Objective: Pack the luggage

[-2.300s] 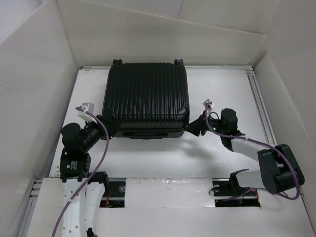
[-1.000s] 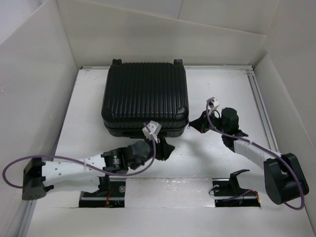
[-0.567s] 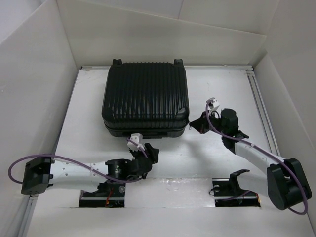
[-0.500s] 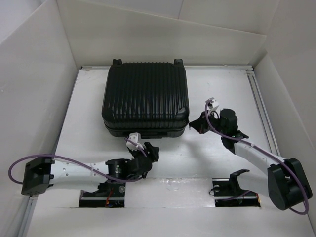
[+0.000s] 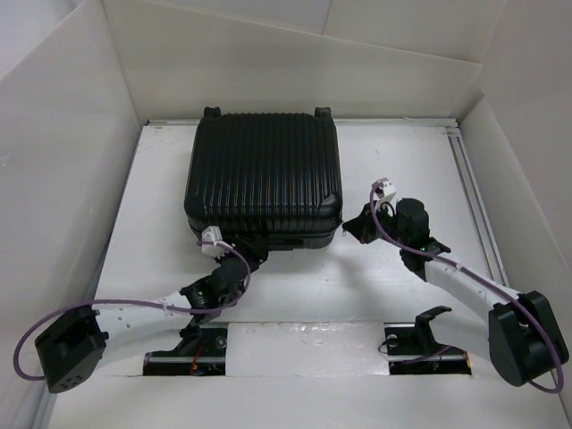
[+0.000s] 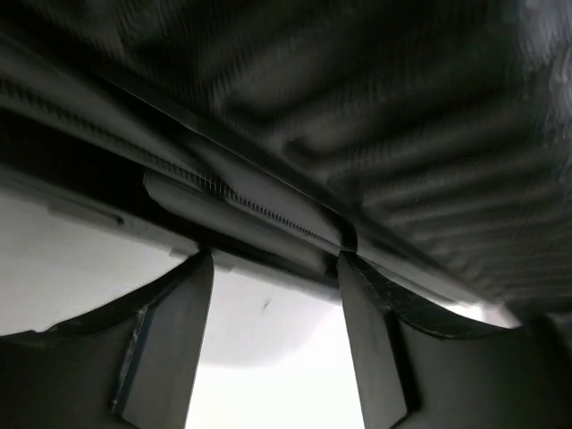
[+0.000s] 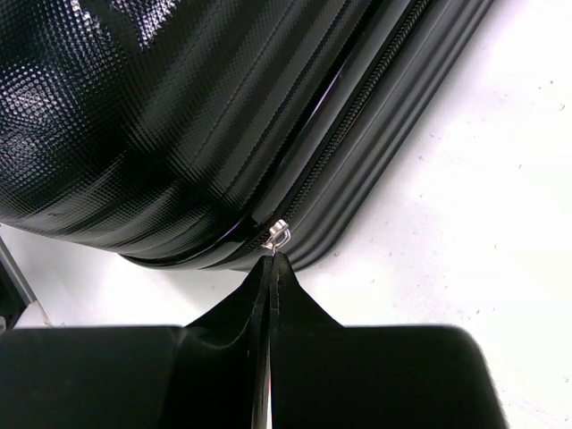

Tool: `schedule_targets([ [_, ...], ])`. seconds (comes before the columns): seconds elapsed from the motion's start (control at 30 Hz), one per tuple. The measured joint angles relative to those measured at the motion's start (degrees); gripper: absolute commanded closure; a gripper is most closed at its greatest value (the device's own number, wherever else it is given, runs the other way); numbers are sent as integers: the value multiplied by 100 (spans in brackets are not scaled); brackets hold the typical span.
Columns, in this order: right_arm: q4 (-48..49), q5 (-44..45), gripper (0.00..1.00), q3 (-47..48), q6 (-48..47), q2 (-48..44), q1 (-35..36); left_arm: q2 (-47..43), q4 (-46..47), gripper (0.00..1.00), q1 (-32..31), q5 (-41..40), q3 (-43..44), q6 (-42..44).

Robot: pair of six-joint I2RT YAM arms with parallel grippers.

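The luggage (image 5: 264, 179) lies shut and flat on the white table, ribbed shell up, wheels at the far edge. My left gripper (image 5: 243, 256) sits low against its near side, left of middle. In the left wrist view that gripper (image 6: 274, 259) is open, both fingers (image 6: 170, 340) pointing up at the zipper seam (image 6: 268, 210), with bare table between them. My right gripper (image 5: 351, 229) is at the near right corner of the luggage (image 7: 179, 107). There the gripper (image 7: 273, 261) is shut on the silver zipper pull (image 7: 280, 234).
White walls box in the table on the left, back and right. A metal rail (image 5: 474, 197) runs along the right side. The arm mounts and a black bracket (image 5: 433, 317) sit at the near edge, with purple cables (image 5: 134, 308) trailing from both arms.
My left arm has swung from the luggage's left corner across its front and now sits low at the near side, its jaws opened wider. The right gripper has barely moved.
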Motion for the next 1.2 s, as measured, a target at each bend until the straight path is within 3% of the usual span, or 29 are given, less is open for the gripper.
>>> schedule_targets([
  [0.1,-37,15,100,20,0,0,7,157,306,48,291,358,-24,24],
  [0.27,-70,61,100,26,0,-4,57,835,763,61,483,741,-20,129],
  [0.5,-170,179,100,26,-24,-101,109,1432,1471,70,546,841,-15,103],
  [0.7,-286,332,100,28,-39,-162,337,1912,1947,100,588,905,96,192],
  [1.07,-691,1755,100,227,120,-308,1676,3156,3080,100,627,1152,518,352],
  [1.2,-817,2352,100,627,269,186,2282,3346,3204,100,575,1132,627,404],
])
